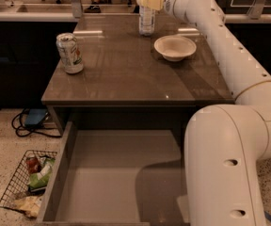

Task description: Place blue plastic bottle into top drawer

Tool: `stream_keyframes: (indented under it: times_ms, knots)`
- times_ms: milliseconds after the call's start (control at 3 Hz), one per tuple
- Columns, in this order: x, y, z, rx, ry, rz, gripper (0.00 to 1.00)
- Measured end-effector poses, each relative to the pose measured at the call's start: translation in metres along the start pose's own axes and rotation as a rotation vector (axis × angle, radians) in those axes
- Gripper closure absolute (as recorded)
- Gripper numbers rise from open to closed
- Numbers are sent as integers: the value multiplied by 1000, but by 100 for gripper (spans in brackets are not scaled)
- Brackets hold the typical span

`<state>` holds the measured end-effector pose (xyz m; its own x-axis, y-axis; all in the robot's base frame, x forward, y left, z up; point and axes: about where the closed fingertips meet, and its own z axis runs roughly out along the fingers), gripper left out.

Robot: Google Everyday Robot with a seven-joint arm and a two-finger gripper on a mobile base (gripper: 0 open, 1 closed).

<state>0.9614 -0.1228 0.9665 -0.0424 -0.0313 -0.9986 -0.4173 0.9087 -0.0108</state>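
Note:
The blue plastic bottle stands upright at the far edge of the table, clear with a white cap and a pale label. My gripper reaches in from the right and sits at the bottle's neck, overlapping it in this view. The top drawer is pulled open below the table's front edge, and nothing lies on its flat grey bottom. My white arm runs down the right side and covers the drawer's right part.
A white-green drink can stands at the table's left edge. A cream bowl sits right of the bottle. A wire basket with rubbish and some cables lie on the floor to the left.

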Motion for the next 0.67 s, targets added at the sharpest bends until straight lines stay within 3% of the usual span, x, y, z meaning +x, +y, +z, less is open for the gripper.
stream_keyframes:
  times_ms: [333, 667]
  knots:
    - [2, 9, 16, -37, -8, -2, 0]
    - [4, 32, 31, -103, -3, -11, 26]
